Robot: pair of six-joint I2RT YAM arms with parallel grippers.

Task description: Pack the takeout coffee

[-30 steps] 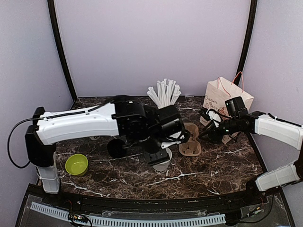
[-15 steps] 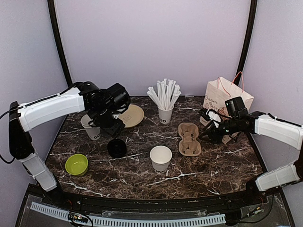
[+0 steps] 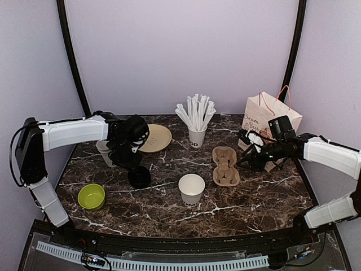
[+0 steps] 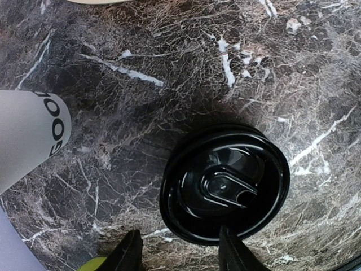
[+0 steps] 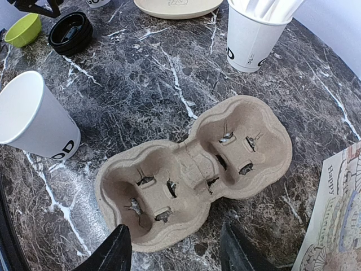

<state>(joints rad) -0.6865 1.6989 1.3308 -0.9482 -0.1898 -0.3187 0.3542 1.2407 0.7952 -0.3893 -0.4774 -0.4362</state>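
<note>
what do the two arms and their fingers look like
Both arms have smooth white shell links joined by black joints and black wrist blocks: the left arm and the right arm. A thin black cable loops beside the left arm's base. The left fingers and right fingers are black, tapered prongs.

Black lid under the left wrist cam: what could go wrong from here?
1. The left fingers sit off-centre: one overlaps the near rim of the black lid, the other is over bare marble. Closing here may clip the rim and skid or flip the lid.
2. The lid lies on a stack of black lids; it may slip.
3. The lettered white cup stands close beside the lid; a sideways correction could knock it.
</note>
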